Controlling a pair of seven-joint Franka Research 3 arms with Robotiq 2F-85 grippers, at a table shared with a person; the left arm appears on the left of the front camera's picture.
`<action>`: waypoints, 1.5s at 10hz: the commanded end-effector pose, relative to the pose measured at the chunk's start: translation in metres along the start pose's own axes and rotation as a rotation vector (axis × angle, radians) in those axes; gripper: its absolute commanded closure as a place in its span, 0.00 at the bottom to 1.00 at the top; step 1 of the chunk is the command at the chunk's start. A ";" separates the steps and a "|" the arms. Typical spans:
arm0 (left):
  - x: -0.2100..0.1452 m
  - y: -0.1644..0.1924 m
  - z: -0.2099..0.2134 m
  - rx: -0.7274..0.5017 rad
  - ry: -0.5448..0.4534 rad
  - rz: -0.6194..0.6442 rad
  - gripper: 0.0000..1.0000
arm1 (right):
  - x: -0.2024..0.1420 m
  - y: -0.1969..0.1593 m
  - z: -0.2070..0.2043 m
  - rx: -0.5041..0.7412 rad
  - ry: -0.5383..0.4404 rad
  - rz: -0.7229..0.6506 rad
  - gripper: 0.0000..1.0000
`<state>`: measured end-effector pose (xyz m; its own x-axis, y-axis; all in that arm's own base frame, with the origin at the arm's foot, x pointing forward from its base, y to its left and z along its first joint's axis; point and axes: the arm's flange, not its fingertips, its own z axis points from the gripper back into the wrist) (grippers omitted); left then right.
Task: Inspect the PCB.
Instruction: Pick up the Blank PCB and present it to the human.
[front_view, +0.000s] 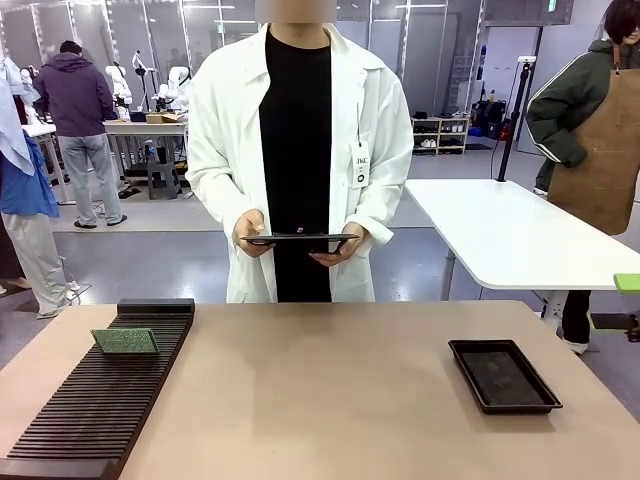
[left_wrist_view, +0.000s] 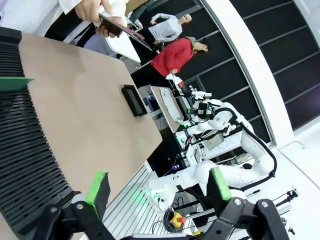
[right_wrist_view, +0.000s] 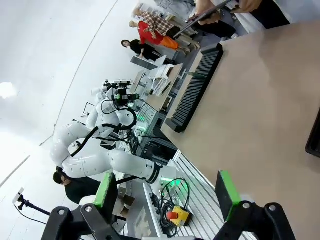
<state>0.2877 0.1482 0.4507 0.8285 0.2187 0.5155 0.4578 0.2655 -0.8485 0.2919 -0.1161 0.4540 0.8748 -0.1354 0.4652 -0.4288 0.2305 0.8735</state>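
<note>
Green PCB standing in a slot of the black slotted rack, on the left side of the table, left gripper fingers wide and empty, right gripper fingers wide and empty, person holding a tablet

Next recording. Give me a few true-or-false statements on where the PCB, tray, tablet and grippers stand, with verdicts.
1. The PCB stands in the slotted black rack. True.
2. The PCB lies in the black tray. False: it is in the rack, across the table from the black tray.
3. The person holds a dark tablet in both hands. True.
4. The left gripper is shut on the PCB. False: the left gripper is open and holds nothing.
5. The right gripper is open. True.
</note>
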 end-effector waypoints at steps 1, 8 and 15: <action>-0.001 0.000 0.000 -0.004 0.007 0.009 0.00 | 0.000 0.002 0.001 0.015 -0.004 0.006 0.00; -0.001 0.000 0.000 -0.004 0.007 0.009 0.00 | 0.000 0.002 0.001 0.015 -0.004 0.006 0.00; -0.001 0.000 0.000 -0.004 0.007 0.009 0.00 | 0.000 0.002 0.001 0.015 -0.004 0.006 0.00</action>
<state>0.2866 0.1469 0.4493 0.8376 0.2119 0.5036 0.4432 0.2756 -0.8530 0.2882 -0.1159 0.4548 0.8819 -0.1314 0.4528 -0.4179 0.2268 0.8797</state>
